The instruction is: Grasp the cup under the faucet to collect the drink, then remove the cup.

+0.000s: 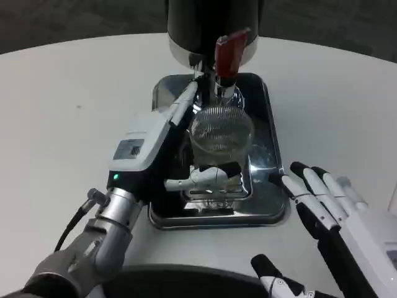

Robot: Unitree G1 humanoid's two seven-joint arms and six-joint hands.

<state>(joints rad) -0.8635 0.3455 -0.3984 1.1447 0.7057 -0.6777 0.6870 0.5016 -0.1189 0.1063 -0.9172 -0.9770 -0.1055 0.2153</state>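
White, matte and round-edged, the table (pixel 74 93) fills the scene, with dark floor beyond its far rim. On it sits a rectangular tray (pixel 276 208) of polished metal with rounded corners, its long axis running away from the robot. At the tray's far end stands a black cylindrical drink dispenser (pixel 186 25) with a red tap handle (pixel 228 53) and a shiny faucet (pixel 226 90) below it.

A clear ribbed cup (pixel 220 130) stands upright on the tray directly beneath the faucet, mouth up, long axis vertical. Contents cannot be judged.

The left hand (pixel 186 143), white-backed on a silver forearm, is wrapped round the cup's left side: one finger reaches along the far side toward the faucet, another curls across the near side at the base. It is letting go of the cup.

The right hand (pixel 322 205) is raised above the table just right of the tray, near the cup but apart from it, fingers spread and holding nothing.
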